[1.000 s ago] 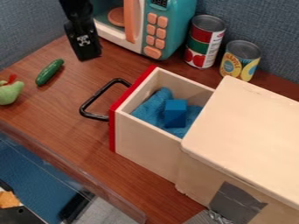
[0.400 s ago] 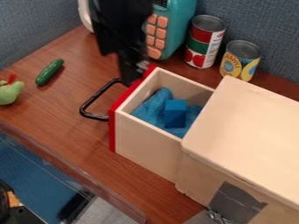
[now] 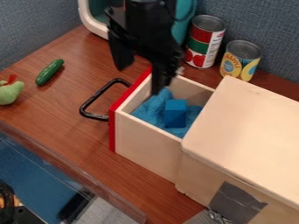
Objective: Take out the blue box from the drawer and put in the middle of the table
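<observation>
The black gripper (image 3: 139,78) hangs open above the back left part of the drawer, one finger over the table behind the red front and the other over the drawer's near-front interior. The blue box (image 3: 175,113) lies on a blue cloth (image 3: 153,106) inside the pulled-out wooden drawer (image 3: 146,146), below and to the right of the gripper, apart from it. The brown table (image 3: 64,103) extends left of the drawer's black handle.
Two cans, one red and green (image 3: 204,41) and one yellow (image 3: 240,60), stand behind the drawer. A teal toy microwave (image 3: 182,26) is behind the gripper. A green cucumber (image 3: 50,72) and a green toy (image 3: 10,92) lie at left. The wooden cabinet (image 3: 248,131) fills the right.
The gripper has moved right from near the microwave to above the drawer's back left corner, and its fingers now show spread. The blue box and drawer have stayed put.
</observation>
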Motion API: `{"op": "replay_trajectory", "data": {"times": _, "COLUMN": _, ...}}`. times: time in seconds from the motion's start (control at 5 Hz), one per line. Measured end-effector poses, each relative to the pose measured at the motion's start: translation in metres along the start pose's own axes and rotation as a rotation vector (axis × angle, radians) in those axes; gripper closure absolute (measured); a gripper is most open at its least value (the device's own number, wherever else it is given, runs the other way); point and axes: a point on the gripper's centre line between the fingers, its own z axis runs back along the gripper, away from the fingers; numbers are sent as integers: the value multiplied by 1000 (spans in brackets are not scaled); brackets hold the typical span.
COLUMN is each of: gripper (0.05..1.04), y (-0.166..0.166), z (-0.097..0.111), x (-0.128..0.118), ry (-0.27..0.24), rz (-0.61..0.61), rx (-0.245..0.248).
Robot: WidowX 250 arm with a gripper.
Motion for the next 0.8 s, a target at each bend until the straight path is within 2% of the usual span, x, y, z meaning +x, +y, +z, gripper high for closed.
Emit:
{"op": "replay_trajectory", "data": {"times": 0.4, "gripper": 83, "y": -18, "z": -9, "x": 12, "ry": -55, "rz": 230, "rx": -81}}
{"op": "replay_trajectory", "data": {"times": 0.8, "gripper": 83, "y": -14, "z": -22, "x": 20, "ry": -75, "rz": 355, "rx": -67}}
